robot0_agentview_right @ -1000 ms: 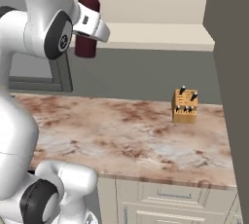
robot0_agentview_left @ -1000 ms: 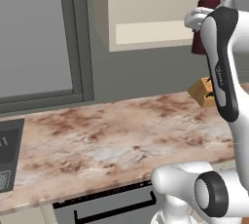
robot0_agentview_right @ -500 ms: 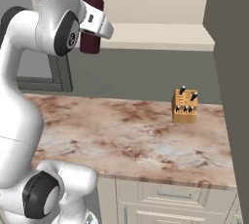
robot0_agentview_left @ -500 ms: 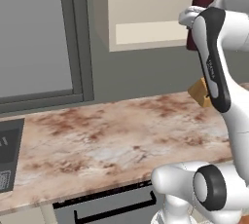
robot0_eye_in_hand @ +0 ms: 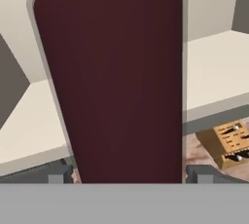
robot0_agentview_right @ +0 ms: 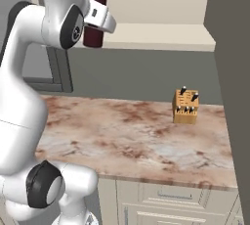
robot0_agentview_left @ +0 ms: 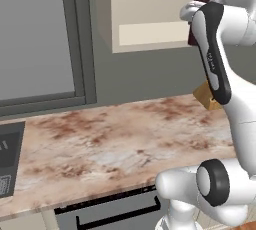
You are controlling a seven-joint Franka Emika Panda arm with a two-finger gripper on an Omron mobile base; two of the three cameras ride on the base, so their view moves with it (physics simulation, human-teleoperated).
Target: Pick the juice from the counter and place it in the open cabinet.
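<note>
Left base view: the juice bottle (robot0_agentview_left: 203,4) is carried high at the front lip of the open cabinet (robot0_agentview_left: 150,34), upright, its base about level with the shelf edge and mostly hidden behind the white forearm. To set it down well, I judge the arm should push it further inward so the whole base passes over the shelf, keep it vertical, then lower until it rests before releasing. The marbled counter (robot0_agentview_left: 120,139) lies far below; the knife block (robot0_agentview_left: 207,95) peeks out behind the arm, well apart from the path.

Right base view: the gripper (robot0_agentview_right: 97,21) holds the juice bottle around its body, cap above the fingers. The shelf ahead looks bare; the cabinet's dark side wall to the right is well clear.

Hand view: the bottle sits clamped between the two finger tips, with the beige shelf behind it and the knife block below at the right.
</note>
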